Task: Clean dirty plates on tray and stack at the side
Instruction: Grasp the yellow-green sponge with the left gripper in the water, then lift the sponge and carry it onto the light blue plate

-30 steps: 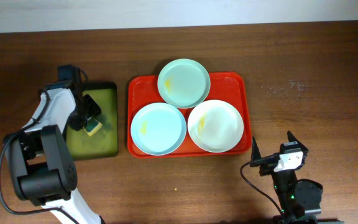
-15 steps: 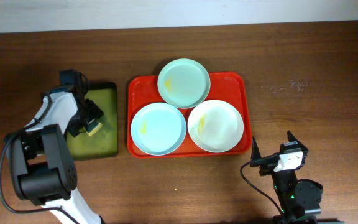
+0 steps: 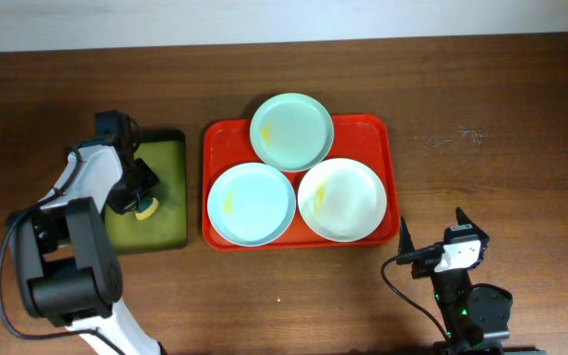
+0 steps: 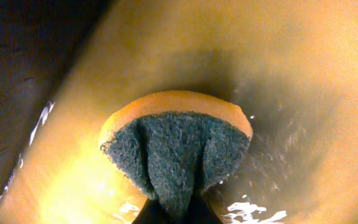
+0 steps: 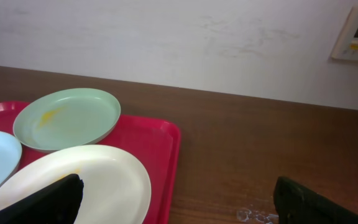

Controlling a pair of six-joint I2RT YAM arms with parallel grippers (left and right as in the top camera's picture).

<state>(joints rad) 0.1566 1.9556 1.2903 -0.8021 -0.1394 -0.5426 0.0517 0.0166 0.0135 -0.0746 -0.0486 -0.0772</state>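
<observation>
Three plates lie on the red tray (image 3: pixel 220 144): a mint green plate (image 3: pixel 292 130) at the back, a pale blue plate (image 3: pixel 251 203) front left and a white plate (image 3: pixel 339 200) front right, with yellowish smears on the blue and white ones. My left gripper (image 3: pixel 138 202) is over the small black tray (image 3: pixel 171 225), shut on a yellow sponge with a dark scouring side (image 4: pixel 176 143), which is folded between the jaws. My right gripper (image 3: pixel 431 225) stands open near the table's front edge, right of the red tray, with nothing between its fingers (image 5: pixel 48 202).
The black tray's greenish, wet inside (image 4: pixel 291 74) lies under the sponge. The right wrist view shows the mint plate (image 5: pixel 67 118), the white plate (image 5: pixel 98 180), the red tray's rim (image 5: pixel 166 149) and bare brown table (image 5: pixel 260 155) up to a wall.
My left gripper has closed on the sponge in the black tray, and the sponge now looks squeezed. The right arm and the plates have not moved.
</observation>
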